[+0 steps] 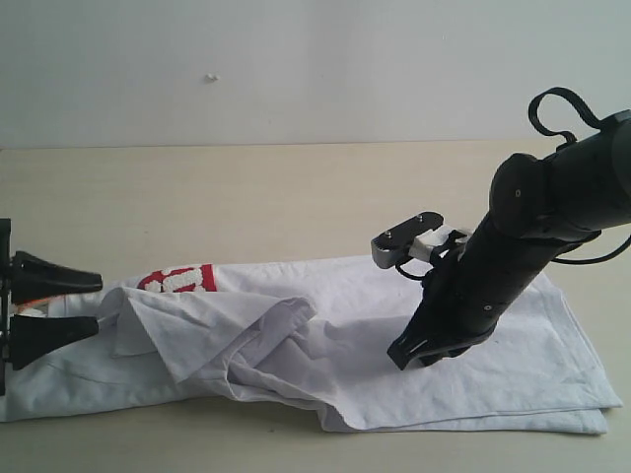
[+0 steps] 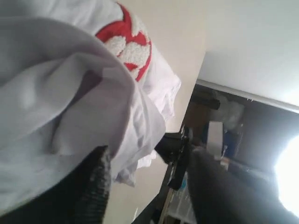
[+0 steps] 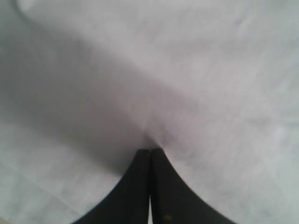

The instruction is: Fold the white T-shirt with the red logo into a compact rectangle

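Observation:
The white T-shirt (image 1: 493,335) lies in a long band across the table, with a rumpled fold (image 1: 246,335) bunched near its middle. Part of the red logo (image 1: 179,279) shows at its left end, and again as the red logo (image 2: 126,44) in the left wrist view. My left gripper (image 1: 99,303) is at the far left, open, its jaws apart beside the shirt's end. In its wrist view the left gripper (image 2: 149,156) holds nothing, and the white T-shirt (image 2: 70,102) hangs against one finger (image 2: 96,182). My right gripper (image 1: 419,353) is shut, tips pressed down on the white T-shirt (image 3: 210,70); right gripper (image 3: 150,151).
The pale wooden table (image 1: 296,197) stretches bare behind the shirt to a plain wall. The right arm (image 1: 537,227) leans in from the right over the shirt's right half. The shirt's near edge lies close to the table's front.

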Available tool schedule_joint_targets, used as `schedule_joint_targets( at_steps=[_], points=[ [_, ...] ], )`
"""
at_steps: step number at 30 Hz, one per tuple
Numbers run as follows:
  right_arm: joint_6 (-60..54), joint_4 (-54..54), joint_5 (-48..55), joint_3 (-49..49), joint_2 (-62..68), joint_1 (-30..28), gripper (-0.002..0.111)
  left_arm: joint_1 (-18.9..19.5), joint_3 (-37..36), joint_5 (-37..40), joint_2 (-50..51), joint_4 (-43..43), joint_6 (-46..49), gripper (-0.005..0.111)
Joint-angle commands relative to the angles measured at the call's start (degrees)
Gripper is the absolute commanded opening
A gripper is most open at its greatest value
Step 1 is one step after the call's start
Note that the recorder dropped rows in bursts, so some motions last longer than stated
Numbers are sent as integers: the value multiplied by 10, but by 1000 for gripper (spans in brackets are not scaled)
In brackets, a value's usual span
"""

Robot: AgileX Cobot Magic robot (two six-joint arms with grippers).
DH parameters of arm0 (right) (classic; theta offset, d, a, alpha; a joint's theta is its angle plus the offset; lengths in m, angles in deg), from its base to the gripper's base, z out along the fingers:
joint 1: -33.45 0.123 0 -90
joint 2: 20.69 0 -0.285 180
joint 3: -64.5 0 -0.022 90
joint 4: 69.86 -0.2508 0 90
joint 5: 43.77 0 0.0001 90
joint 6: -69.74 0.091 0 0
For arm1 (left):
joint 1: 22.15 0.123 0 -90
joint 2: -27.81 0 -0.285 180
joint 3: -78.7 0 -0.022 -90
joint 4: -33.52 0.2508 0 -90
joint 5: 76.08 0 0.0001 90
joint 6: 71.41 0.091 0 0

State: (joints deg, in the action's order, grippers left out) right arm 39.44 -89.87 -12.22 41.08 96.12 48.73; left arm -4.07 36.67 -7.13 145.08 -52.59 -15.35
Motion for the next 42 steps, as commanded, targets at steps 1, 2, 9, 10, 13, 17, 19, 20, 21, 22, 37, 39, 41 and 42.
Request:
schedule_joint_targets(
  at_steps=[1,2,9,10,13,17,19,20,21,22,37,39,41,42],
  points=[
    [-1,0,12,-2,4,0,0,2,0,10,-8,93,5,31],
    [-1,0,12,-2,4,0,0,2,-3,10,-8,93,12,30],
    [-1,0,21,-2,4,0,0,-11,-32,-41,-8,-13,131,49],
    [-1,0,21,-2,4,0,0,-16,-32,-50,-8,-26,152,49],
    [-1,0,21,-2,4,0,0,-39,-32,-90,-8,-78,203,49],
    [-1,0,21,-2,4,0,0,-83,-32,-146,-8,-122,262,49],
    [-1,0,21,-2,4,0,0,-100,-32,-175,-8,-137,288,49],
    [-1,0,21,-2,4,0,0,-108,-32,-188,-8,-138,297,49],
    [-1,0,21,-2,4,0,0,-115,-32,-198,-8,-138,306,49],
    [-1,-1,21,-2,4,0,0,-121,-32,-204,-8,-138,314,49],
    [-1,-6,15,-2,4,0,0,-181,25,-123,-8,-138,318,44],
    [-1,-6,15,-2,4,0,0,-181,41,-118,-8,-138,314,44],
    [-1,-6,16,-2,4,0,0,-181,59,-130,-8,-138,301,45],
    [-1,-6,16,-2,4,0,0,-181,68,-137,-8,-138,302,45]
  ],
)
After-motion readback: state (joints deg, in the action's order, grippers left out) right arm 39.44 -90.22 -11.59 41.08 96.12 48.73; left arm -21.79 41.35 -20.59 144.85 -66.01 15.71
